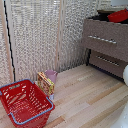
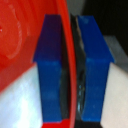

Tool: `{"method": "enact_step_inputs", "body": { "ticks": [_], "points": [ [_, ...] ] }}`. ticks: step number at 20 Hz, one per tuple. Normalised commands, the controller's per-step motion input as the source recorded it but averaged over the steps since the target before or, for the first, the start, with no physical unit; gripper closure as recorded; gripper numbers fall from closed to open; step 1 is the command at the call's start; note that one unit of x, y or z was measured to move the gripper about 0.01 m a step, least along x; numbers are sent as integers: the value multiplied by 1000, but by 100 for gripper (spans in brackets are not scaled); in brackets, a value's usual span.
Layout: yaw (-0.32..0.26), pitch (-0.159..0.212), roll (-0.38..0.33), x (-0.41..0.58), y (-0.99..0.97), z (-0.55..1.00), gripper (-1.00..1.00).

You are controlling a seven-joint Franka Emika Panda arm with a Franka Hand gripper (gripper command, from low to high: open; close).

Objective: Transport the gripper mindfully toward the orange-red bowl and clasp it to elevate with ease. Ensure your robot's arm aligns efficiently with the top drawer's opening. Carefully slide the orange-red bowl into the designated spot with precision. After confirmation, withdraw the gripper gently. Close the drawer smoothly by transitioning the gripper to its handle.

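In the wrist view my gripper [image 2: 73,47] is shut on the orange-red bowl [image 2: 22,45]. The two blue fingers [image 2: 50,65] pinch its thin glossy rim from either side. In the exterior view the orange-red bowl [image 1: 119,16] hangs at the top right, over the dark opening of the top drawer [image 1: 102,35]. A white bit of the hand shows just above it at the picture's edge. The top drawer stands pulled out, and its silver handle [image 1: 102,39] runs across the brown front. A rounded white part of the robot's arm [image 1: 125,75] shows at the exterior view's right edge.
A lower drawer [image 1: 107,64] with its own silver bar sits shut beneath. On the pale wooden floor stand a big red lattice basket [image 1: 24,104], a yellow box [image 1: 45,83] and a small pink cup [image 1: 51,75]. White slatted panels [image 1: 40,35] form the backdrop.
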Motion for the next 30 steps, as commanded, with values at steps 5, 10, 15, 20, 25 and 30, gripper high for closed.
{"method": "enact_step_inputs", "body": {
  "ticks": [5,10,15,20,25,30],
  "points": [
    [0,6,-7,61,185,124,-100],
    [9,0,-45,176,311,252,-100],
    [128,0,-95,283,403,277,-100],
    [166,104,-158,287,351,98,-100],
    [191,150,-200,111,222,-14,-100],
    [211,192,-274,-85,10,-106,-100]
  ]
}}
